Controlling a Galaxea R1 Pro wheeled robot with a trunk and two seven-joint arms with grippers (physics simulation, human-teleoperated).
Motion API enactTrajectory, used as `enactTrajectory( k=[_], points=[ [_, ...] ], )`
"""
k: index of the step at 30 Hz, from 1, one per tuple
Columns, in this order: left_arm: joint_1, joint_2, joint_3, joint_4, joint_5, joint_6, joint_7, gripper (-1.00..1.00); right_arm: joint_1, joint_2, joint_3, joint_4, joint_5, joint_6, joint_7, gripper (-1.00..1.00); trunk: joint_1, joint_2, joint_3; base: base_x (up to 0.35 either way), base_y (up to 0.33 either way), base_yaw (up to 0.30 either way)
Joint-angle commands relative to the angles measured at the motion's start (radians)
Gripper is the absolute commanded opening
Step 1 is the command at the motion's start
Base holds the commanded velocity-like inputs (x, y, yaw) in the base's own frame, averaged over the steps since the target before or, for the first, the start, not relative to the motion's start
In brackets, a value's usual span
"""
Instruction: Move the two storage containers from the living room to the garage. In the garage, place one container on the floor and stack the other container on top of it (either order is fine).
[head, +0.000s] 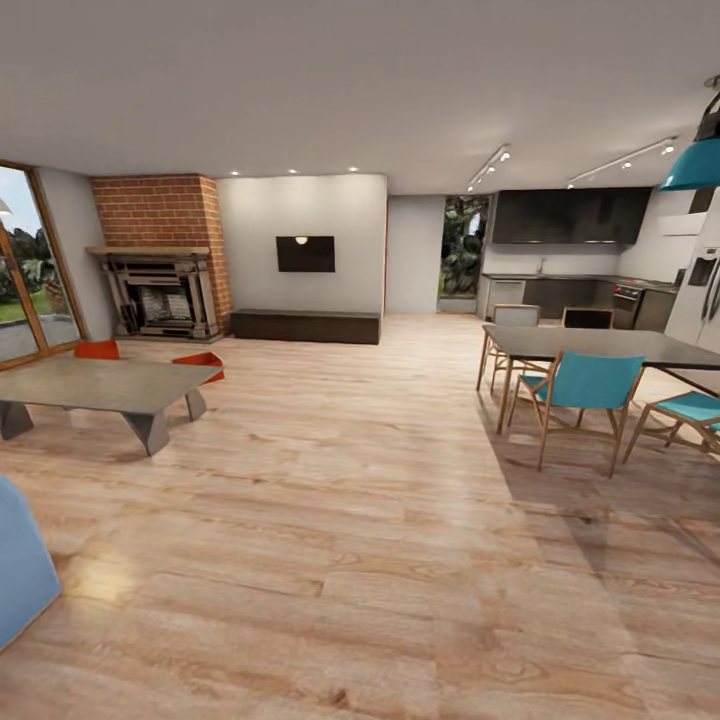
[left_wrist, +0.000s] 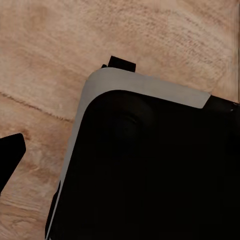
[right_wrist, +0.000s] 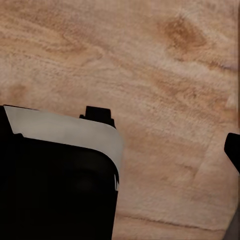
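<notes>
Jaws' state I cannot tell; both storage containers (head: 97, 349) (head: 202, 361) sit behind the coffee table (head: 100, 385), left of frame, nothing moved yet.

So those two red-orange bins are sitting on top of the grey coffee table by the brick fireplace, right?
Not quite. The head view shows the two red-orange bins on the wood floor behind the grey coffee table, partly hidden by its far edge, not on top of it. The rest holds: they are by the brick fireplace.
</notes>
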Motion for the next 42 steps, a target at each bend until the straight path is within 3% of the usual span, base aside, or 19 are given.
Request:
enactTrajectory(
  k=[1,42],
  points=[
    [0.001,0.000,0.001,-0.004,0.011,0.007,0.001,1.00,-0.001,0.000,0.008,0.003,-0.005,-0.006,-0.002,1.00,0.001,0.000,-0.001,0.334,0.000,0.000],
    [0.001,0.000,0.001,-0.004,0.012,0.004,0.001,1.00,-0.001,0.000,0.009,0.003,0.001,-0.007,-0.003,1.00,0.001,0.000,-0.001,0.334,0.000,0.000]
  ],
)
